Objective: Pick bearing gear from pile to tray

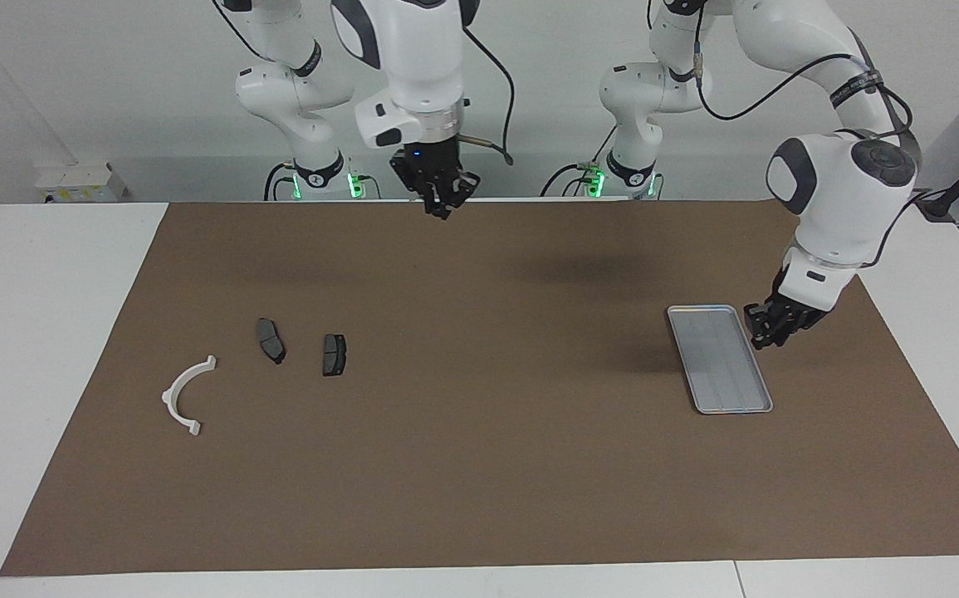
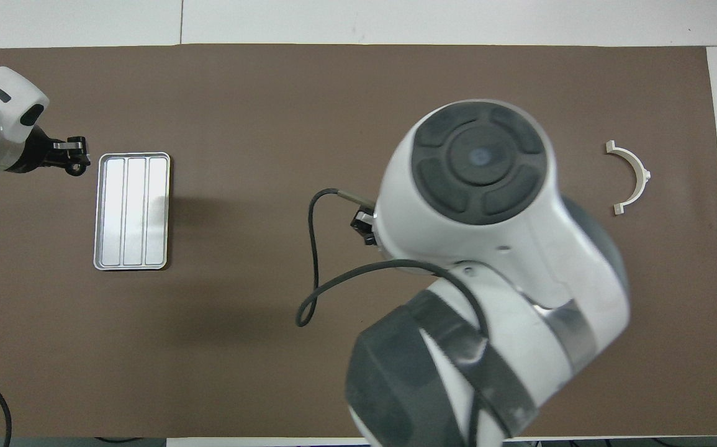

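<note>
The silver ribbed tray lies on the brown mat toward the left arm's end. My left gripper hangs well above the mat just beside the tray's rim, on its left-arm-end side, shut on a small dark round piece that looks like the bearing gear. The pile lies toward the right arm's end: two dark brake pads and a white arc bracket. My right gripper is shut, holds something small and is raised high over the mat's middle.
The brown mat covers most of the white table. In the overhead view the right arm's wrist hides the brake pads, and its cable loops below it.
</note>
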Motion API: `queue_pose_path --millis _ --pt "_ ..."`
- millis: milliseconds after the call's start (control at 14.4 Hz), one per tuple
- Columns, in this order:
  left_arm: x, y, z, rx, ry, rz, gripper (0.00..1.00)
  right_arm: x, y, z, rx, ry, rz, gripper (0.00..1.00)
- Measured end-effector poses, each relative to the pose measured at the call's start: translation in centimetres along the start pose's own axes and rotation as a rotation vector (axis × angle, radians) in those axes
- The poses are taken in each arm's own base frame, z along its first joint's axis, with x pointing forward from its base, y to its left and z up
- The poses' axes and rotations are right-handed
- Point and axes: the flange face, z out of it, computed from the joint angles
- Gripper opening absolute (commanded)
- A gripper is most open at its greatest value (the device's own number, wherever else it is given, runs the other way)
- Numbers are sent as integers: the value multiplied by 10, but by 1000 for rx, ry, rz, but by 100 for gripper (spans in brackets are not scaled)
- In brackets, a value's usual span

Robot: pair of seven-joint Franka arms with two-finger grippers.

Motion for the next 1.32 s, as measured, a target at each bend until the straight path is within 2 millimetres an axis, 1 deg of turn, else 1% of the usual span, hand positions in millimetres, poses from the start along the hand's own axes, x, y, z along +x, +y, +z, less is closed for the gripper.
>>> queue_pose_path --millis 69,139,208,278,347,486,556,695,764,834,903,1042,1181,1251,1320 --pt "-1 -10 1 2 -8 5 0 -16 -22 21 11 0 31 0" --pt "-4 -15 5 3 -23 7 0 -28 -42 45 14 9 57 0" --pt "-11 -15 13 2 -44 9 0 -35 -59 71 19 17 80 0" --pt "-21 -12 24 -1 -68 12 0 -38 -73 98 25 17 96 0" --pt "-35 -9 36 -4 -91 12 0 -35 -83 123 31 8 106 0" --pt "-65 -4 59 -7 -124 7 0 -29 -96 170 35 3 110 0" --pt "-77 -2 67 -8 -132 1 0 -30 -103 197 29 26 116 0" --pt "-94 1 80 -9 -143 -8 0 -35 -121 255 47 68 131 0" --pt "-99 3 85 -9 -144 -12 0 -33 -124 275 47 69 135 0" --pt "-103 6 90 -10 -139 -15 0 -29 -124 285 44 68 138 0" --pt "-106 11 95 -11 -123 -20 0 -24 -123 287 45 69 145 0" --pt "-111 21 106 -12 -102 -26 0 -17 -123 280 57 72 155 0" --pt "-113 26 113 -13 -103 -27 0 -17 -124 278 59 73 154 0" --pt "-113 26 115 -13 -100 -27 0 -17 -124 278 59 73 154 25" --pt "-114 26 119 -14 -89 -29 0 -17 -124 278 59 73 154 99"
